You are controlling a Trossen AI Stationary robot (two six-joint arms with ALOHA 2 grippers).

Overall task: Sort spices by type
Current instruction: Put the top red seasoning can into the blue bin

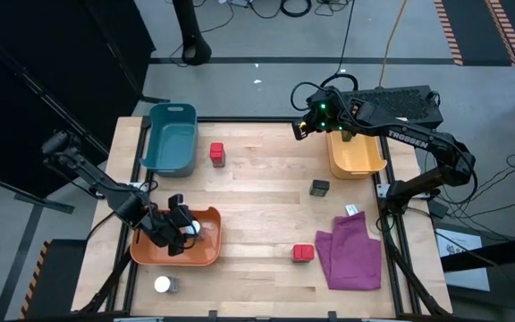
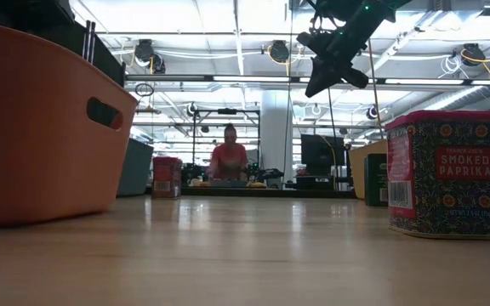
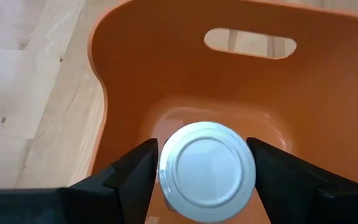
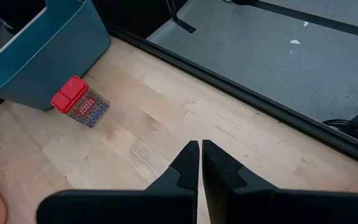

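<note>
1. The left gripper [image 1: 182,228] hung inside the orange plastic bin [image 1: 206,255] at the table's near left, its jaws clamped on a clear jar with a white round lid [image 3: 207,171].
2. The right gripper [image 4: 200,163] was raised above the far edge of the wooden table [image 1: 266,192], beside the yellow bin [image 1: 358,159], its jaws pressed nearly together and holding nothing.
3. A second white-lidded jar [image 1: 163,284] stood in front of the orange bin.
4. One red boxy tin [image 1: 217,154] stood just beside the teal bin [image 1: 171,136]; the other red tin [image 1: 303,253] sat just beside the purple cloth [image 1: 351,252].
5. A dark grey boxy tin [image 1: 319,187] stood near the yellow bin.
</note>
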